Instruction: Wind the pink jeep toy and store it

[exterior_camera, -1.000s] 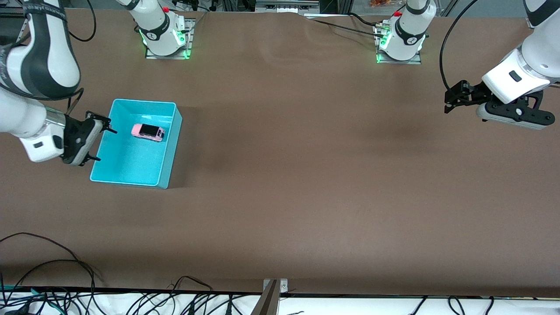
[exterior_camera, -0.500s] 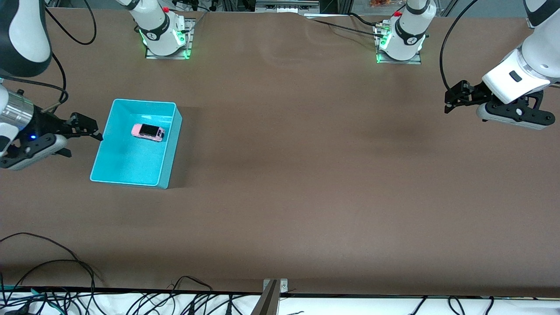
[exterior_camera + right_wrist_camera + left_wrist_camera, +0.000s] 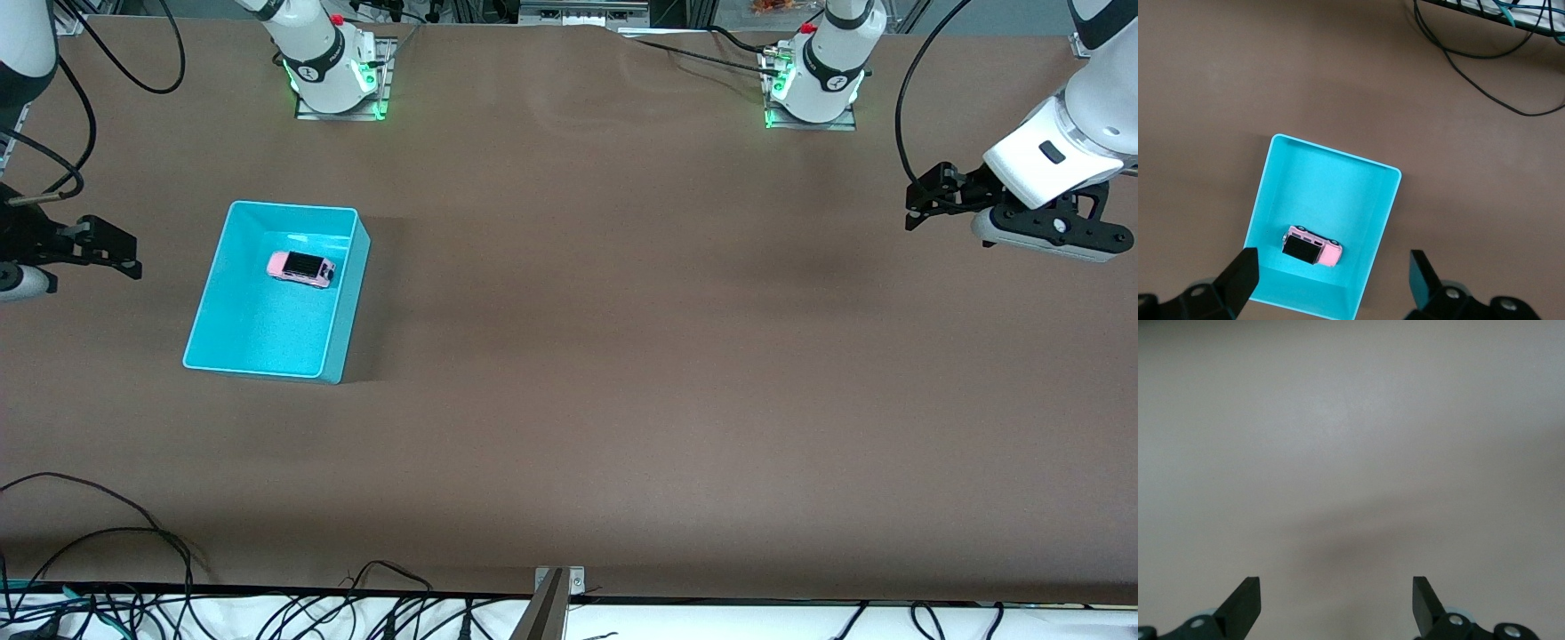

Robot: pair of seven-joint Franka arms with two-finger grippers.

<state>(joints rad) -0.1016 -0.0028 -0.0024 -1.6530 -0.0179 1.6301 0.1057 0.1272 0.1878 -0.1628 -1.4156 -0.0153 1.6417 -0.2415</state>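
The pink jeep toy (image 3: pixel 301 267) sits upright inside the turquoise bin (image 3: pixel 258 333), in the part of the bin farther from the front camera. My right gripper (image 3: pixel 132 256) is open and empty, up over the bare table beside the bin, toward the right arm's end. The right wrist view looks down on the bin (image 3: pixel 1325 190) and the jeep (image 3: pixel 1313 245), with the right gripper (image 3: pixel 1333 273) open. My left gripper (image 3: pixel 911 207) is open and empty, waiting over the table at the left arm's end. The left wrist view shows the left gripper (image 3: pixel 1335 600) over bare table.
The two arm bases (image 3: pixel 333 76) (image 3: pixel 813 84) stand along the table's edge farthest from the front camera. Black cables (image 3: pixel 98 542) lie along the edge nearest that camera and also show in the right wrist view (image 3: pixel 1485 67). A metal bracket (image 3: pixel 556 591) sits at that edge.
My right gripper has drawn back from the bin's rim toward the right arm's end of the table. The jeep, the bin and the left arm have not moved.
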